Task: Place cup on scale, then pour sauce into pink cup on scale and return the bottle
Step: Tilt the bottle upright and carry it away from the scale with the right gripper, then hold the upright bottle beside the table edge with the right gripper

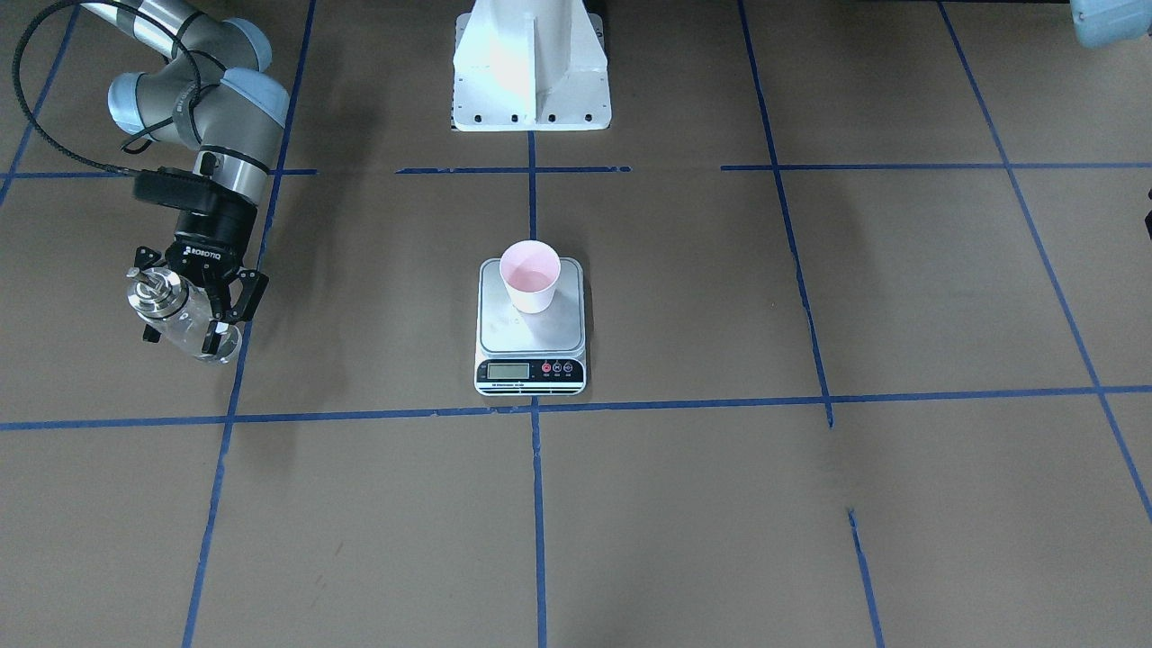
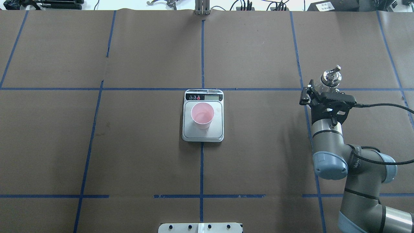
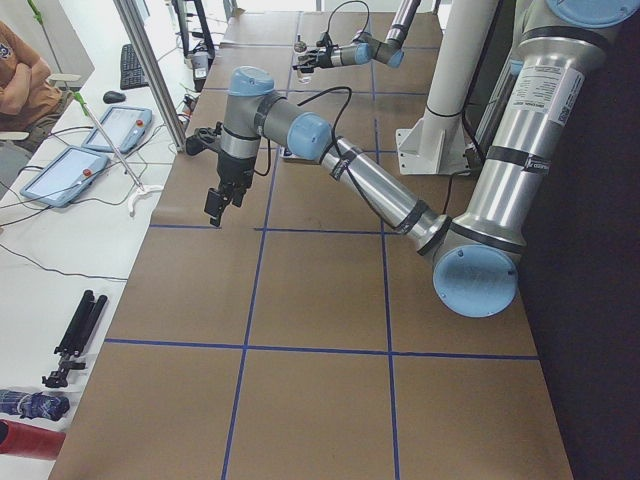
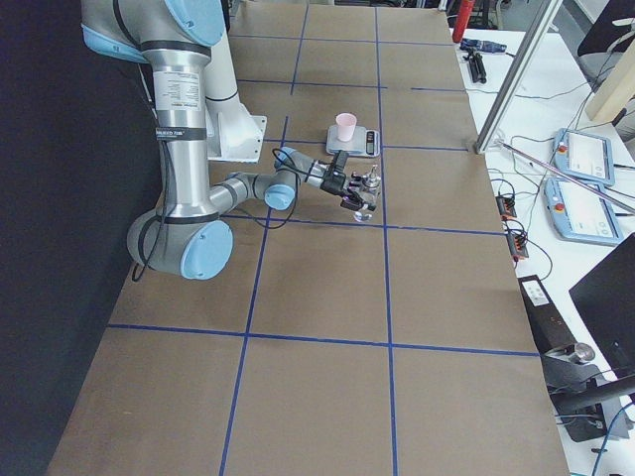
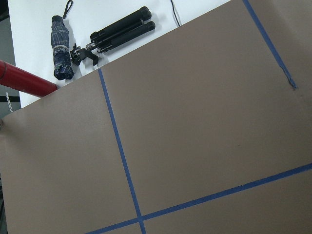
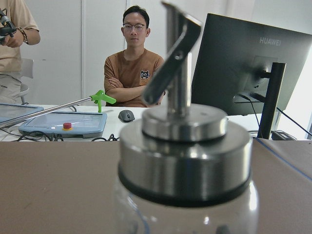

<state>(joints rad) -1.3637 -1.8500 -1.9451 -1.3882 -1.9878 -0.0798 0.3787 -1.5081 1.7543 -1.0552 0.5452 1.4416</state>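
Pinching the bottle (image 1: 155, 295) in the right gripper (image 1: 191, 306), one finger pressed to each side of the glass body. Held upright, long axis vertical, with the spout (image 2: 336, 68) slanting up and away from the robot in the overhead view, not toward the middle of the table (image 2: 129, 145). Not resting on the surface but hanging well clear of it. Out on the robot's right, well apart from everything else.

Leftward from there, at the table's centre: the scale (image 2: 217, 129). Standing upright near its middle, mouth open, the cup (image 2: 202, 115). Only a faint ring inside; cannot say for certain that it is sauce.

For any pour, then: probably a sideways carry toward the robot's left, followed by a tip with the spout turned to face the cup. By nearness, plainly the right arm's job.

Farther off again, beyond the scale, the left gripper (image 3: 215, 205), hanging fingers-down over the table's left end. Spread, not pressed together.
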